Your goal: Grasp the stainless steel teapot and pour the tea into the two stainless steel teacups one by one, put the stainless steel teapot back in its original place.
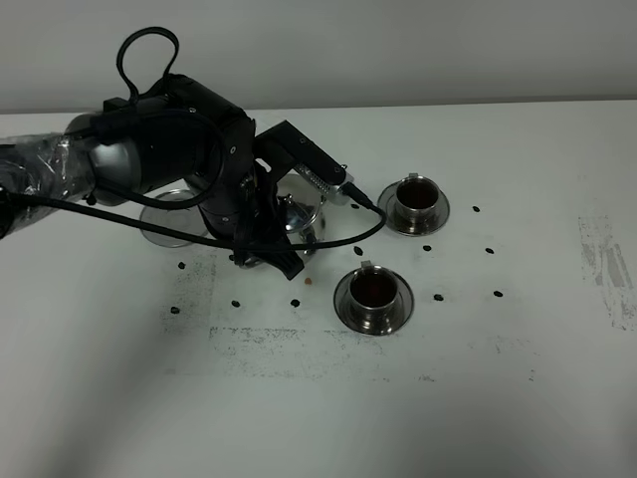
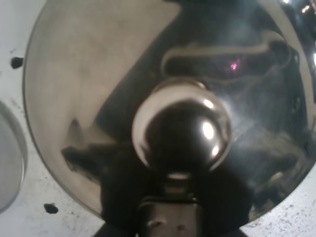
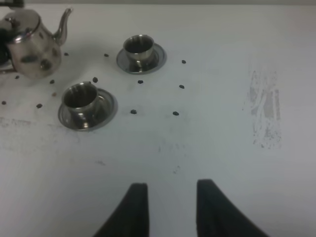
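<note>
We find the left gripper (image 1: pixel 261 231) closed on the teapot (image 1: pixel 294 214); the arm hides the contact, so we judge the hold to be at the handle, and the left wrist view is filled by the domed lid (image 2: pixel 98 89) and its knob (image 2: pixel 182 131). The right gripper (image 3: pixel 170 207) is clear of the work, gripping nothing, its fingers (image 3: pixel 136 205) showing a narrow gap over bare table (image 3: pixel 222 148). The teapot stands upright between its saucer (image 1: pixel 167 221), which lies bare just beside it, and the two cups. Both cups, the far one (image 1: pixel 415 196) and the near one (image 1: pixel 374 290), sit on their saucers and appear to hold dark liquid. We judge pouring complete and the return step in hand. The next move calls for carrying the teapot level over the saucer, lowering it centred, then releasing. Small dark specks (image 1: pixel 438 297) dot the table.
</note>
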You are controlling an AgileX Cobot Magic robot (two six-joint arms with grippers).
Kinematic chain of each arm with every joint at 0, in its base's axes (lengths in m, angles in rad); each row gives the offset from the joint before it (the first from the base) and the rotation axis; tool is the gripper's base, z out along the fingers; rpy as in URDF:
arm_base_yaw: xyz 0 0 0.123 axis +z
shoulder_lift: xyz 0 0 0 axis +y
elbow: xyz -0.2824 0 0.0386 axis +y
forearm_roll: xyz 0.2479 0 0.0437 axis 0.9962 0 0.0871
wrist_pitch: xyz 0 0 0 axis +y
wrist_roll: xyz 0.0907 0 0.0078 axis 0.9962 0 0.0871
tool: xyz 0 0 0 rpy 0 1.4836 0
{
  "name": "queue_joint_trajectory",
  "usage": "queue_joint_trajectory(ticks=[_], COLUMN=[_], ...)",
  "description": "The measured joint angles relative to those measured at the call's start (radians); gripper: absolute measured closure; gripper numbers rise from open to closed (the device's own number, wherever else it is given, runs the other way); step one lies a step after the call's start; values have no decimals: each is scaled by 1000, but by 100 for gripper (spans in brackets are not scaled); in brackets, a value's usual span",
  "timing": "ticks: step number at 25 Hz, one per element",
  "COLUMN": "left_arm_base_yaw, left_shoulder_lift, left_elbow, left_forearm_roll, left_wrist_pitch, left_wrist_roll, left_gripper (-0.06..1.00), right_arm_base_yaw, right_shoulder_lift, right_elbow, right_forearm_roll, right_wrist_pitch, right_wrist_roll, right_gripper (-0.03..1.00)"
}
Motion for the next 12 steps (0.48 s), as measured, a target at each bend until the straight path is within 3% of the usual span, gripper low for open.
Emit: queue_joint_trajectory(ticks=[12], left_arm_base_yaw=[6], left_shoulder_lift=[38], left_elbow=[0], left_forearm_roll=[-1], left_wrist_pitch=[0], left_wrist_roll=[0], left_gripper=[77], right_arm_base_yaw=[0], right_shoulder_lift=[0], right_elbow=[0], right_forearm_roll=[0], right_wrist_pitch=[0], right_wrist_roll=[0], right_gripper=[74])
